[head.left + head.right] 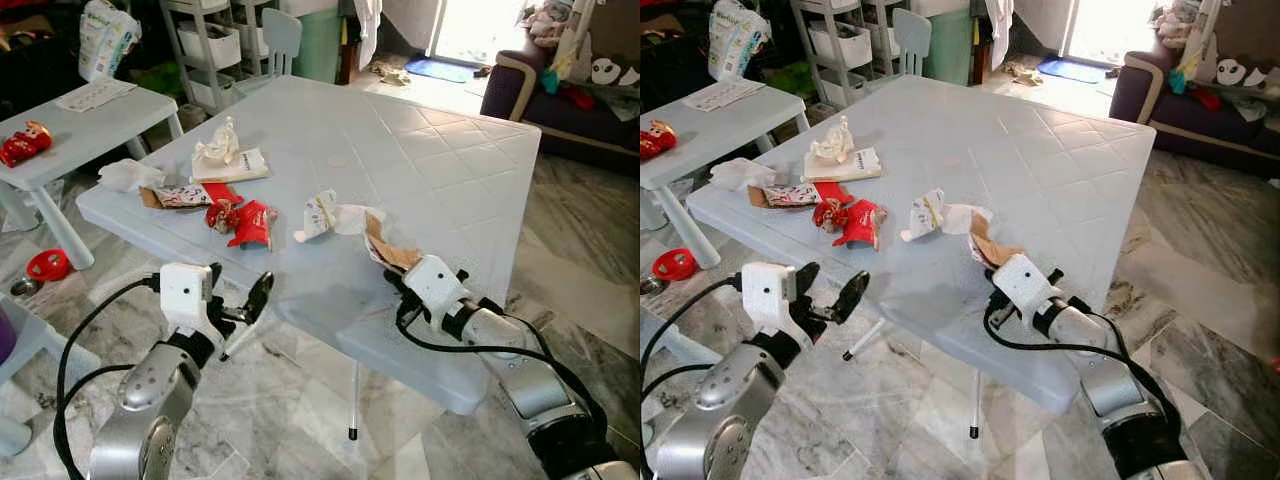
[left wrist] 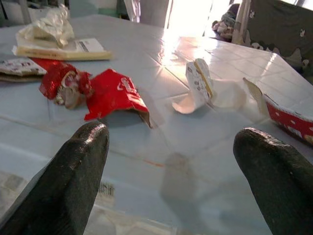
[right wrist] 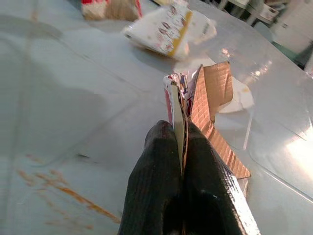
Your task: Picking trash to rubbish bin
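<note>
Head views first: we see the right gripper (image 1: 393, 272) at lower centre-right, at the near edge of the pale blue table (image 1: 440, 160), fingers pinched on a flattened brown carton (image 1: 385, 250), while the left gripper (image 1: 240, 300) at lower left hangs spread apart just off the table edge, holding nothing, with red wrappers (image 1: 240, 220) and a white wrapper (image 1: 322, 213) lying mid-frame. Left wrist view: we see both fingers (image 2: 73, 176) wide apart at the bottom, red wrappers at upper left. Right wrist view: we see fingertips (image 3: 166, 161) closed on the carton, centre frame.
</note>
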Motion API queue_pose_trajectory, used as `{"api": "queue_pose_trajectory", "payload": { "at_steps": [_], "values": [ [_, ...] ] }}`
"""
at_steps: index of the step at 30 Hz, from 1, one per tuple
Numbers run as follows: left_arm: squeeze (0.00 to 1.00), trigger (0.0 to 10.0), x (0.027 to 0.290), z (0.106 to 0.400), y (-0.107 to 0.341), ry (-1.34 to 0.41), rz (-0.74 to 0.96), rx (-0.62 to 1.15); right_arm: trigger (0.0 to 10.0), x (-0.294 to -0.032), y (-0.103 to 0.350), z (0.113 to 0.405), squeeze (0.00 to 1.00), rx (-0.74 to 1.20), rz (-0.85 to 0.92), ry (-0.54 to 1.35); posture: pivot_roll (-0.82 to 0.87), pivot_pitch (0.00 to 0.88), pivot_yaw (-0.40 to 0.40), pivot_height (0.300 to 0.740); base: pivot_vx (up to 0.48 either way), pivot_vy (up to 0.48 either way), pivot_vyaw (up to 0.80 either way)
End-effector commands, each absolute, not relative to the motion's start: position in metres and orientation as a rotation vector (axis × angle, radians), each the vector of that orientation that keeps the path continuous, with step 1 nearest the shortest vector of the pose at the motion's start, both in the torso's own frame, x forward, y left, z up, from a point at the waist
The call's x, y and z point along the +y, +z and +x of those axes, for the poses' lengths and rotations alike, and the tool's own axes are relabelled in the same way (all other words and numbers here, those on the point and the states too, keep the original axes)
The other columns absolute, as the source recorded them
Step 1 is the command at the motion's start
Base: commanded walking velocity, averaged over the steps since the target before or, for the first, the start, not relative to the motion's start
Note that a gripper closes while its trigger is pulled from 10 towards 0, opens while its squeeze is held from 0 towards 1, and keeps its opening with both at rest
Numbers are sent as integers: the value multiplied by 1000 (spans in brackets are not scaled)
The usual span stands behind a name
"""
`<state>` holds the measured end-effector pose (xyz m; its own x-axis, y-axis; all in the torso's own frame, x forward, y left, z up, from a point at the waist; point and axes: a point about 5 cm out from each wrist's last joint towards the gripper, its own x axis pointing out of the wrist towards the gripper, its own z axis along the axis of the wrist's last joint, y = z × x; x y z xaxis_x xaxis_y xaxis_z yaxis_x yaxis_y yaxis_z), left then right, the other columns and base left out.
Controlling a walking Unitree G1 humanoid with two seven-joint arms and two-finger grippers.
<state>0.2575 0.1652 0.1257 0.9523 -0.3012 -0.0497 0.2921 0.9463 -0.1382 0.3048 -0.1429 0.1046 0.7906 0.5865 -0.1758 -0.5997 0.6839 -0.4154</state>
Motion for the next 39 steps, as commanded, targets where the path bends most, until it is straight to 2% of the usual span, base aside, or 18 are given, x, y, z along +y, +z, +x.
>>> {"api": "queue_pose_trajectory", "payload": {
  "at_steps": [1,8,13,16,17,21,25,26,28,31,35,37,39],
  "values": [
    [0,10000,169,261,126,-270,-123,67,0,-144,112,303,0,4,-464,682,70,17,-28,740,0,0,0],
    [0,10000,169,268,126,-251,-122,58,0,-143,120,295,0,-17,-419,719,46,16,-27,740,0,0,0],
    [0,10000,168,280,126,-232,-111,42,0,-135,136,287,0,-44,-269,763,22,21,-26,740,0,0,0],
    [0,10000,169,287,125,-206,-107,33,0,-124,150,283,0,-90,-214,792,17,22,-22,740,0,0,0],
    [0,10000,167,293,123,-190,-95,28,0,-108,165,275,0,-141,-158,834,1,21,-20,740,0,0,0],
    [0,10000,165,299,121,-181,-74,30,0,-96,175,269,0,-172,-124,855,-7,20,-19,740,0,0,0],
    [0,10000,164,305,118,-155,-122,33,0,-88,184,263,0,-193,-97,861,-28,22,-15,740,0,0,0],
    [0,10000,164,306,118,-149,-137,34,0,-87,186,262,0,-197,-90,862,-33,22,-14,740,0,0,0],
    [0,10000,160,314,114,-82,-302,68,0,-86,195,259,0,-214,-82,855,-47,23,-13,740,0,0,0],
    [0,10000,159,315,113,-75,-321,71,0,-86,196,258,0,-211,-79,854,-52,23,-12,740,0,0,0],
    [0,10000,136,329,107,-81,-499,100,0,-90,197,251,0,-167,-86,870,-86,19,-17,740,0,0,0],
    [0,10000,135,331,106,-79,-516,104,0,-90,197,250,0,-160,-86,870,-86,19,-17,740,0,0,0],
    [0,10000,132,339,105,-53,-605,100,0,-92,195,248,0,-146,-110,870,-121,23,-16,740,0,0,0]
  ]
}}
